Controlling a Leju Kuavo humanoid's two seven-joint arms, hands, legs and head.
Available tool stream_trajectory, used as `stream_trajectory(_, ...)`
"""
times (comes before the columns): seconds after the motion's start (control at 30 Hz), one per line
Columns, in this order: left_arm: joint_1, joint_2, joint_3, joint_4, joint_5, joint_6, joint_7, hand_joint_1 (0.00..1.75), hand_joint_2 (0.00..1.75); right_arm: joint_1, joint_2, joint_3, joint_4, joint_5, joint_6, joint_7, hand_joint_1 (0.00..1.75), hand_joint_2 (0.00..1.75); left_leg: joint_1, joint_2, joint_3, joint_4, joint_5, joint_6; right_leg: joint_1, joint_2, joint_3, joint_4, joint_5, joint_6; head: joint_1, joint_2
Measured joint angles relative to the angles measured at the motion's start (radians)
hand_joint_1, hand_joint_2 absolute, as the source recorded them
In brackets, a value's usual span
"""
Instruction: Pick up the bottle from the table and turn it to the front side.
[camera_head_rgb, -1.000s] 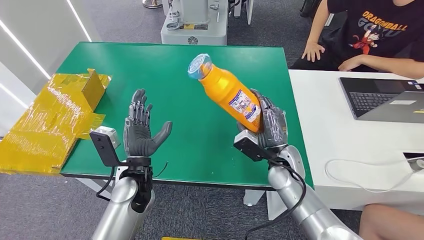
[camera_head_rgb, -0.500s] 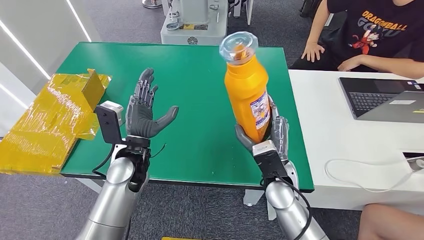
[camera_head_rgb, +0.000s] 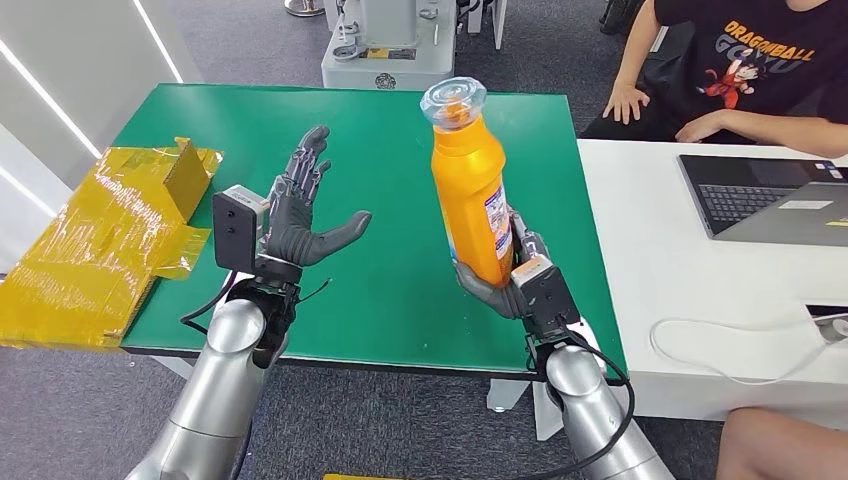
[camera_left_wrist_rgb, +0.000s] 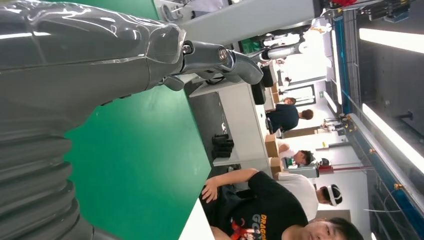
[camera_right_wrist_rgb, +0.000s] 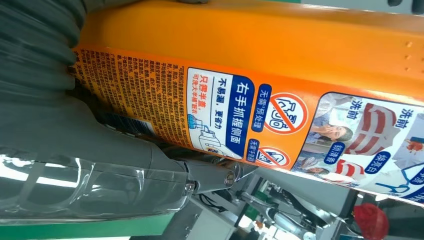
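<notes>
An orange bottle (camera_head_rgb: 468, 190) with a clear blue cap stands nearly upright in the air over the right half of the green table (camera_head_rgb: 400, 150). My right hand (camera_head_rgb: 500, 280) grips it around its lower part. In the right wrist view the bottle (camera_right_wrist_rgb: 280, 75) shows its printed back label beside the grey thumb. My left hand (camera_head_rgb: 300, 215) is raised over the table's left half, palm turned toward the bottle, fingers spread and holding nothing. The left hand (camera_left_wrist_rgb: 100, 65) also fills the near side of the left wrist view.
A yellow taped cardboard box (camera_head_rgb: 110, 235) lies at the table's left edge. A white desk (camera_head_rgb: 700, 290) with a laptop (camera_head_rgb: 770, 190) adjoins on the right, where a person (camera_head_rgb: 740, 70) in a black shirt sits. A grey machine base (camera_head_rgb: 390, 50) stands beyond the table.
The right hand swung the bottle from tilted left to nearly upright and turned it, so the label now faces right. The left hand rose and moved forward over the table.
</notes>
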Motion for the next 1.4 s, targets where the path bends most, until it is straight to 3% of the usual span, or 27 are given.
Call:
stream_trajectory(0.17, -0.002, 0.004, -0.003, 0.002, 0.0, -0.006, 0.0, 0.0, 1.75, -0.003, 0.001, -0.003, 0.009, 0.001, 0.013, 0.0, 1.75, 1.75, 0.0, 0.0, 0.0, 0.0, 0.0, 0.0, 0.0, 0.0, 0.0, 0.0, 0.0, 0.0, 0.0, 0.0)
stream_trajectory(0.33, -0.026, 0.036, -0.039, 0.01, 0.01, -0.051, 0.024, 0.0, 1.75, -0.03, 0.002, -0.01, 0.091, 0.047, 0.104, -0.002, 1.75, 1.75, 0.0, 0.0, 0.0, 0.0, 0.0, 0.0, 0.0, 0.0, 0.0, 0.0, 0.0, 0.0, 0.0, 0.0)
stream_trajectory(0.6, -0.04, 0.054, -0.068, 0.027, 0.035, -0.115, 0.07, 0.0, 1.75, -0.041, 0.002, -0.01, 0.131, 0.087, 0.119, -0.007, 1.75, 1.75, 0.0, 0.0, 0.0, 0.0, 0.0, 0.0, 0.0, 0.0, -0.001, 0.0, 0.0, 0.0, 0.0, 0.0)
stream_trajectory(0.8, -0.082, 0.058, -0.085, 0.086, 0.156, -0.309, 0.156, 0.0, 1.75, -0.051, 0.0, -0.008, 0.143, 0.14, 0.114, -0.009, 1.75, 1.75, 0.0, 0.0, 0.0, 0.0, 0.0, 0.0, 0.0, 0.0, -0.001, 0.0, 0.0, 0.0, 0.0, 0.0)
stream_trajectory(0.93, -0.149, 0.055, -0.116, 0.194, 0.309, -0.497, 0.313, 0.0, 1.75, -0.064, -0.002, -0.005, 0.155, 0.181, 0.084, -0.02, 1.75, 1.75, 0.0, 0.0, 0.0, 0.0, 0.0, 0.0, 0.0, 0.0, -0.001, 0.0, 0.0, 0.0, 0.0, 0.0)
stream_trajectory(1.0, -0.182, 0.049, -0.132, 0.256, 0.391, -0.548, 0.355, 0.0, 1.75, -0.068, -0.004, -0.004, 0.161, 0.204, 0.056, -0.028, 1.75, 1.75, 0.0, 0.0, 0.0, 0.001, 0.0, 0.0, 0.0, 0.001, -0.001, 0.0, 0.001, 0.0, 0.0, 0.0)
stream_trajectory(1.2, -0.253, 0.024, -0.182, 0.375, 0.514, -0.547, 0.399, 0.0, 1.75, -0.068, -0.013, -0.003, 0.161, 0.249, 0.003, -0.03, 1.75, 1.75, 0.0, 0.001, 0.0, 0.001, 0.0, 0.0, 0.0, 0.001, -0.001, 0.0, 0.001, -0.001, 0.0, 0.0)
stream_trajectory(1.4, -0.286, -0.01, -0.206, 0.43, 0.539, -0.442, 0.379, 0.0, 1.75, -0.069, -0.02, -0.003, 0.168, 0.266, -0.016, -0.032, 1.75, 1.75, 0.0, 0.0, -0.001, 0.001, 0.0, 0.0, 0.0, 0.001, -0.002, 0.0, 0.001, -0.001, 0.0, 0.0)
